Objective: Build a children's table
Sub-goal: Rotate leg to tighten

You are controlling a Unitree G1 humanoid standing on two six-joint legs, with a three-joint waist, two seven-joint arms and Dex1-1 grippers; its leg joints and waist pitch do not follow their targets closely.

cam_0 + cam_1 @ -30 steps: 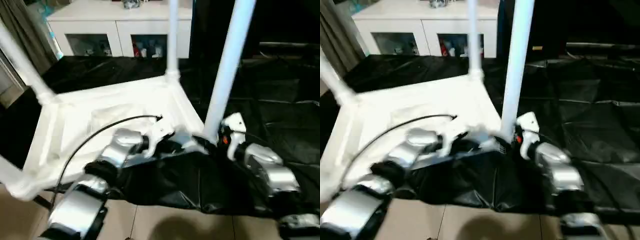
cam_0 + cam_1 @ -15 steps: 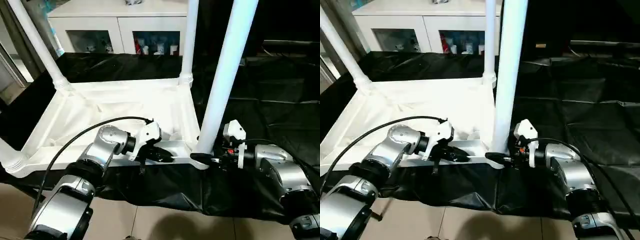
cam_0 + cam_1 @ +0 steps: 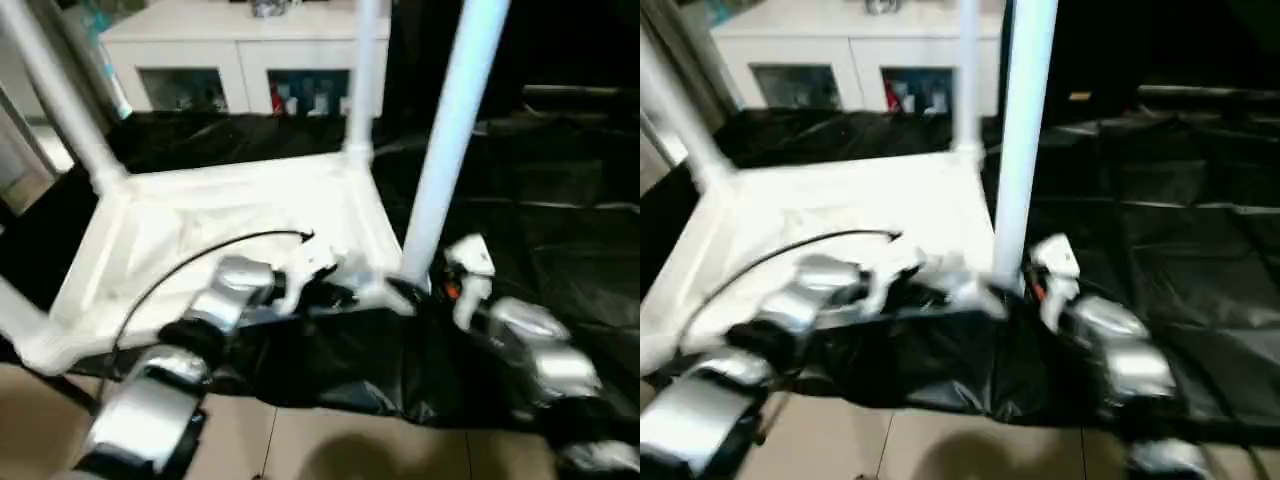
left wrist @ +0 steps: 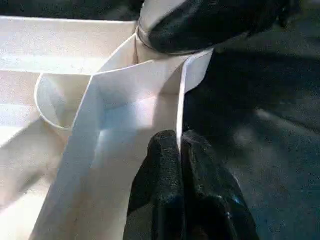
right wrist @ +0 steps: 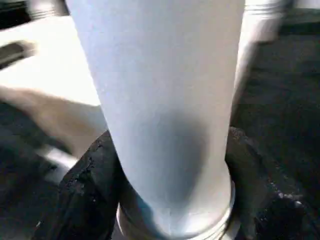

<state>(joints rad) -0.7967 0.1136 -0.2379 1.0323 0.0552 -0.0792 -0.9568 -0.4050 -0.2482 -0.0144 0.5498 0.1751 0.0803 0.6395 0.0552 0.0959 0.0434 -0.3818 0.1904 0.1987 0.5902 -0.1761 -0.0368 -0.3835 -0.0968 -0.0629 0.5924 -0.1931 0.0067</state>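
Note:
The children's table (image 3: 230, 215) lies upside down on a black sheet, its white legs pointing up. My left gripper (image 3: 335, 295) is at the near rim beside the front right corner, shut on the thin white rim edge (image 4: 179, 115). The near right leg (image 3: 450, 130) stands in its corner socket. My right gripper (image 3: 412, 292) is at that leg's base, with black fingers (image 5: 85, 190) pressed against both sides of the tube just above its collar. The far right leg (image 3: 362, 70) and a left leg (image 3: 60, 100) are also upright.
A black sheet (image 3: 540, 180) covers the ground under the table and to its right. A white glass-door cabinet (image 3: 230, 40) stands behind. Tan floor tiles (image 3: 330, 450) run along the near edge. A black cable (image 3: 200, 265) arcs over my left forearm.
The table has shifted and turned slightly. My right gripper's fingers have closed in on the base of the near right leg. The left gripper keeps its hold on the rim.

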